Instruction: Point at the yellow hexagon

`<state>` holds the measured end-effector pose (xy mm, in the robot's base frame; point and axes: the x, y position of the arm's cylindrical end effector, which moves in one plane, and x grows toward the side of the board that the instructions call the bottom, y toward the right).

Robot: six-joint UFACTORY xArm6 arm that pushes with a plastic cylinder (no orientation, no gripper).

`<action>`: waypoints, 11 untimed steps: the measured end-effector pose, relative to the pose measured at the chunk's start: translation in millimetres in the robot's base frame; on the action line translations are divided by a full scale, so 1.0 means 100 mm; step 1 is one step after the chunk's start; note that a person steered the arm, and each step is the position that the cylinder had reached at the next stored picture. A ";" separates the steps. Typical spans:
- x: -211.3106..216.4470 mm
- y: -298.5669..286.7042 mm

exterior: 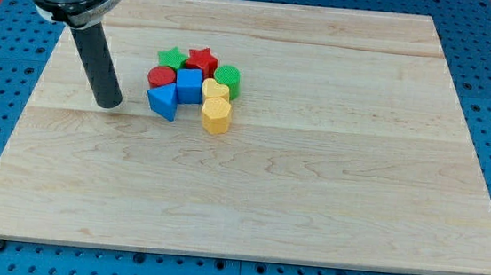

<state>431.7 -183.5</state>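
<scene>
Pale wooden table (310, 214), blocks clustered toward top-left.
No pincer on rig; dark rod's tip, my tip (107, 105), rests left of blue triangular block (163, 103).
Yellow plastic hexagon (216, 115) at cluster's bottom edge, touching yellow heart block (215, 90).
Step, as judged: approach. Next: skirt below blue block, stop beside hexagon.

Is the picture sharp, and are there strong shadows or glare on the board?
Camera view: sharp overall, lighting even; only soft, short shadows under the yellow hexagon and beside my tip; no glare on the wooden board.
</scene>
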 end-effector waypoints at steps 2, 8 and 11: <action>0.13 0.20; 0.51 1.89; 0.28 1.67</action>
